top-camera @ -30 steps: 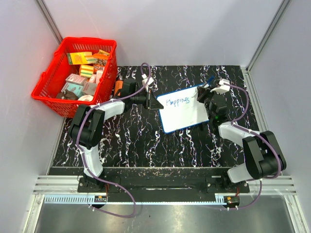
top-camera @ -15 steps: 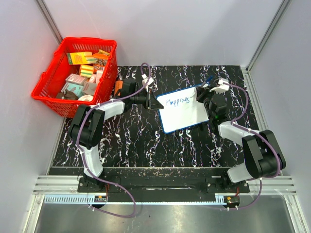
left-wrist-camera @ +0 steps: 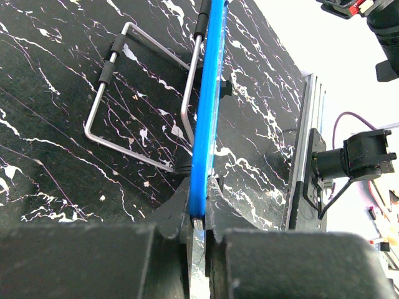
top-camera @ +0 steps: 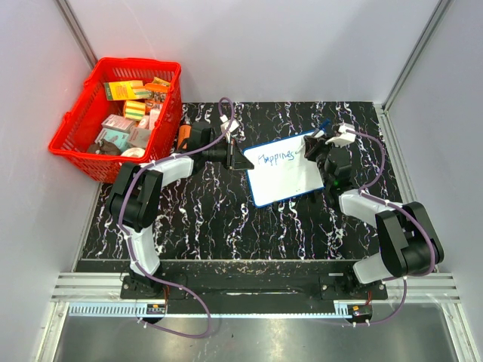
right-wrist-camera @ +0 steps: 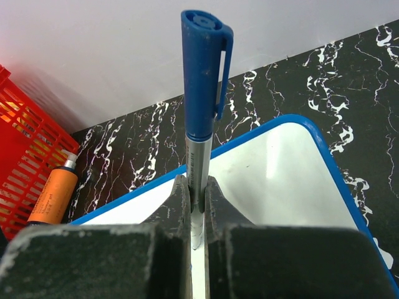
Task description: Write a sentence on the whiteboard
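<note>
Holding the whiteboard (top-camera: 283, 181) by its rim in the left gripper (left-wrist-camera: 198, 208), the sentence (top-camera: 275, 157) just beside the right gripper (right-wrist-camera: 197, 215), clamped on a blue marker (right-wrist-camera: 201, 81). Unchanged since a second ago: only "Happines" down, probably pausing before the rest.

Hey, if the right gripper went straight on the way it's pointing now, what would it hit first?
Most likely the whiteboard: the right gripper, shut on the blue marker, points toward its white surface. Depth is unclear, so contact may already be close.
</note>
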You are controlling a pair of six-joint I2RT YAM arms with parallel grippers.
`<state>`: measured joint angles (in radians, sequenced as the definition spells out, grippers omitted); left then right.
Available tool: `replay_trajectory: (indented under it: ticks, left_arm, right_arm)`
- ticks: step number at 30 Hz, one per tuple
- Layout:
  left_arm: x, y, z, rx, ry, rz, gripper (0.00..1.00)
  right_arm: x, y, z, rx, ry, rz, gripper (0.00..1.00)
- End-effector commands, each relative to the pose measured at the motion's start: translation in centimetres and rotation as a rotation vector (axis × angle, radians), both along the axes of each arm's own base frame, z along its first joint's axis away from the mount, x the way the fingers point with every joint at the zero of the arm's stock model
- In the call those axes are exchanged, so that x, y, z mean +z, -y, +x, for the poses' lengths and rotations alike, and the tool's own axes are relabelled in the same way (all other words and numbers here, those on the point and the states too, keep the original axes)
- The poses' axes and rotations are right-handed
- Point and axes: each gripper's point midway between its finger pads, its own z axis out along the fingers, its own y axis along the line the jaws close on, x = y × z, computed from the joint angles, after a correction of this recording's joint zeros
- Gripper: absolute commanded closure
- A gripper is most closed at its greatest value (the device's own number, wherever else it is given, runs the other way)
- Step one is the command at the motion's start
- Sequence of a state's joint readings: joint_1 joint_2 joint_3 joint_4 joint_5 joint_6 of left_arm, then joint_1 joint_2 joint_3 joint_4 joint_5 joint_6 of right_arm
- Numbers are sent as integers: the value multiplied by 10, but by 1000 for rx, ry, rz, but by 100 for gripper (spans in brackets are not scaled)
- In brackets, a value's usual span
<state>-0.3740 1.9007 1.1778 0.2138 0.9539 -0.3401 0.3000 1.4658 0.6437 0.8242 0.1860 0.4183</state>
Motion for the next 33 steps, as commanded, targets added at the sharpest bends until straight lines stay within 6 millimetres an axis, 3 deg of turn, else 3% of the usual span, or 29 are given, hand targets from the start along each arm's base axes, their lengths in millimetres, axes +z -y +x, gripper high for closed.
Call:
replay_trajectory:
  ticks: [1, 11, 24, 33]
  left_arm:
    - [-39, -8, 1, 45, 36, 135, 100]
    - [-41, -8, 1, 47, 33, 136, 100]
    - [-40, -8, 0, 46, 36, 136, 100]
    - [-41, -7, 0, 45, 34, 137, 100]
  right_arm:
    - [-2, 8, -3, -34, -7, -13, 100]
    - [-8, 13, -5, -57, -22, -24, 100]
    - [-16, 3, -10, 3, -26, -12, 100]
    - [-5, -4, -15, 46, 8, 29, 100]
